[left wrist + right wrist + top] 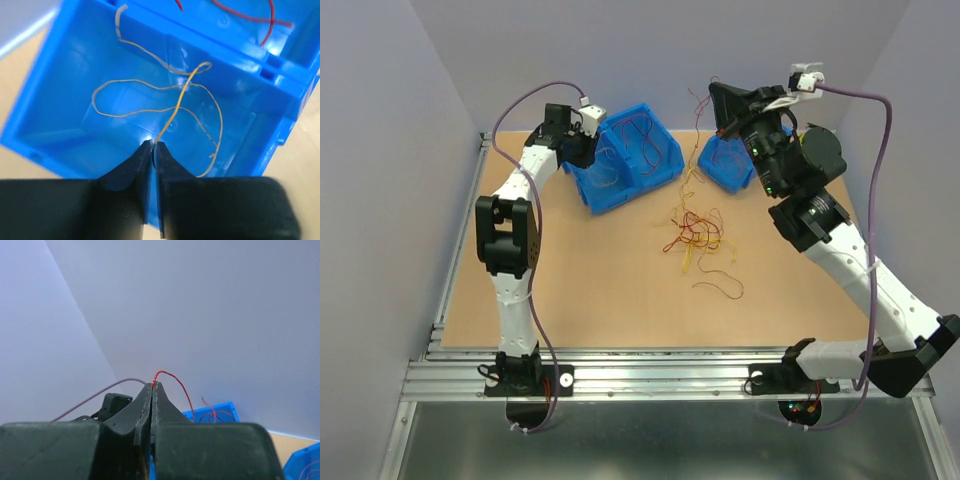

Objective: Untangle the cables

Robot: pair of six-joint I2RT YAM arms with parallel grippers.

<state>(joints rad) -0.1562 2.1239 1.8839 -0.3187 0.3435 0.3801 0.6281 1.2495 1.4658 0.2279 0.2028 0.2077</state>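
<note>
Mid-worktop: loose tangle of red, yellow and orange cables. Farther left, left claw over blue bin, fingers nearly together, yellow cable at tips; gripped or not, cannot tell. Far right, high up: right claw clamped on red cable.

A tangle of red, yellow and orange cables lies loose on the bench. A yellow strand loops inside a blue bin, and a red strand arcs up, pinched at one end.
</note>
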